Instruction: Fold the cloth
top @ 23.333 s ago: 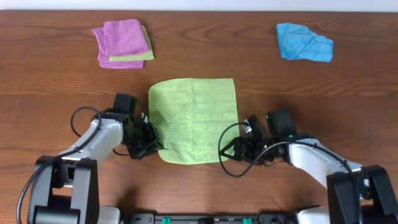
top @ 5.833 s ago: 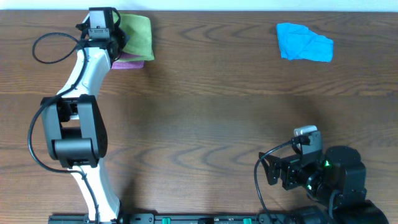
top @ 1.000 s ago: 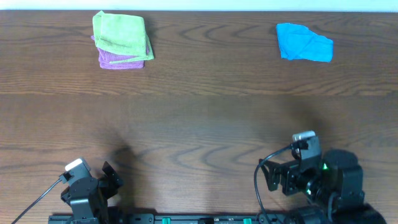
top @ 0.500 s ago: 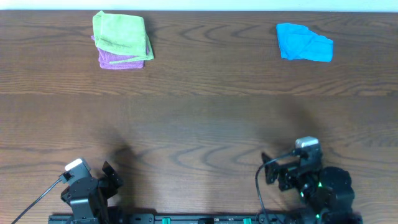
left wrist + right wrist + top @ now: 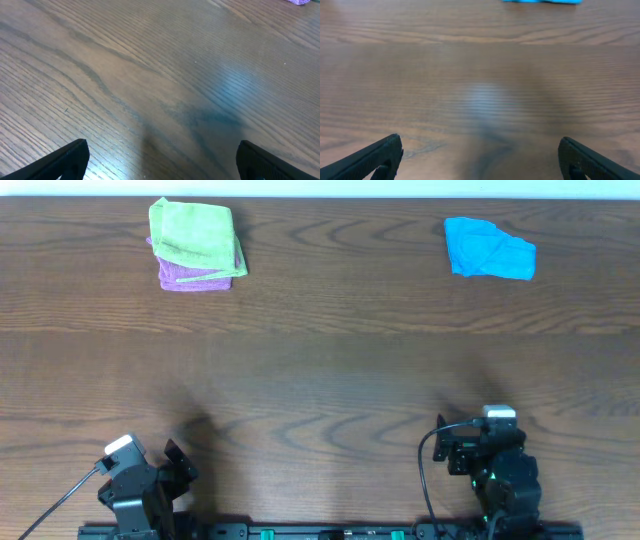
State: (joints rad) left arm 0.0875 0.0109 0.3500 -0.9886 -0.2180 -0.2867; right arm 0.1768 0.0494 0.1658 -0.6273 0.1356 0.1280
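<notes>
Blue cloth (image 5: 488,248) crumpled, far ahead of right claw (image 5: 479,159), slightly rightward. Both it and left claw (image 5: 162,160) spread wide, empty. Your risk: corners seem buried in bunching, so you pinch stray layer and drag cloth lopsided.

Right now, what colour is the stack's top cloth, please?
The top cloth is light green, best seen overhead.

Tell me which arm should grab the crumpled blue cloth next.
Right, probably. The blue cloth lies far right, ahead of the right gripper, and shows at the top of its wrist view. The left gripper sits on the opposite side. Both are open and empty.
</notes>
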